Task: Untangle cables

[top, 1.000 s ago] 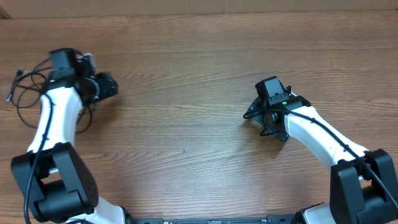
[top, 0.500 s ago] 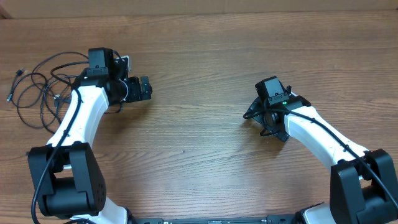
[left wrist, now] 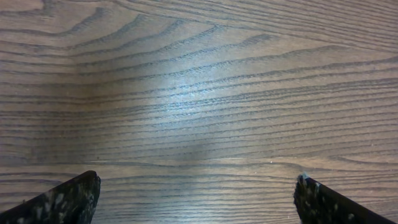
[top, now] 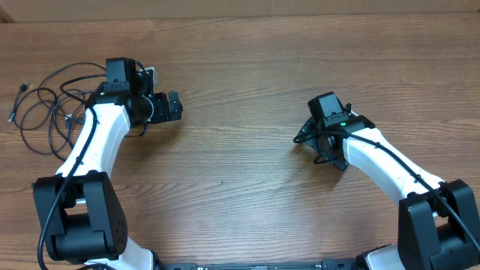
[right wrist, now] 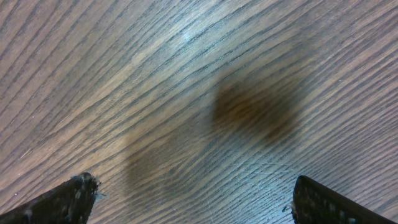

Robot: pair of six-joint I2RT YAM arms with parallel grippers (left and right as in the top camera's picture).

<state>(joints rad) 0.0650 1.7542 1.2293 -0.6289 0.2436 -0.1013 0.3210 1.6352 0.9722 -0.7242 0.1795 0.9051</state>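
Left pincer [top: 177,106] swung right; cables [top: 52,127] stretch leftward behind it

The wooden worktop [top: 240,90] shows brown grain. Near its left edge the thin black cables [top: 51,120] lie on it in loose, tangled loops.

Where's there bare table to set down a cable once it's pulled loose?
The widest bare stretch of table lies between the left gripper and the right gripper, both open over bare wood. The far strip is also free. The far-left side is crowded with the cables.
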